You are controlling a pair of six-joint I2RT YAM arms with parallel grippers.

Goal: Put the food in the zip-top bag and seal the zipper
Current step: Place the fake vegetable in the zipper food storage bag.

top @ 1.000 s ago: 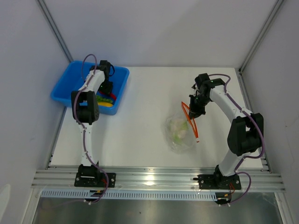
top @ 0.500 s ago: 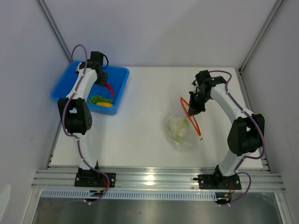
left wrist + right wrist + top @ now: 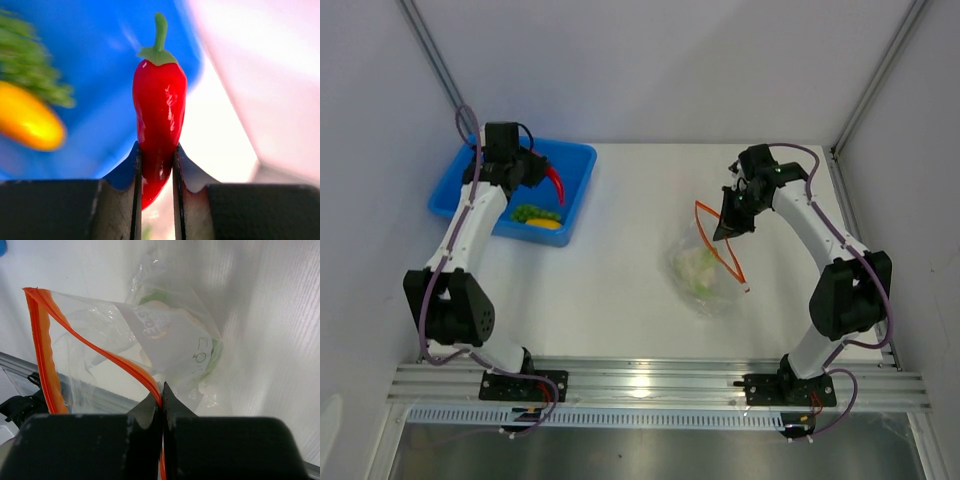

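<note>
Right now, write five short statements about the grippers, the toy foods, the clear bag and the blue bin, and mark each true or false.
1. The left gripper is shut on the glossy red toy chili pepper. True.
2. The right gripper hangs open above the clear floppy zip-top bag. False: it pinches the bag's red-orange zipper strip.
3. The white toy cauliflower with green leaves lies inside the bag. True.
4. The green toy grape bunch is in the bag too. False: it lies in the blue plastic bin, beside the yellow-orange piece.
5. The bag's mouth is sealed. False: the zipper strips stand apart.
</note>
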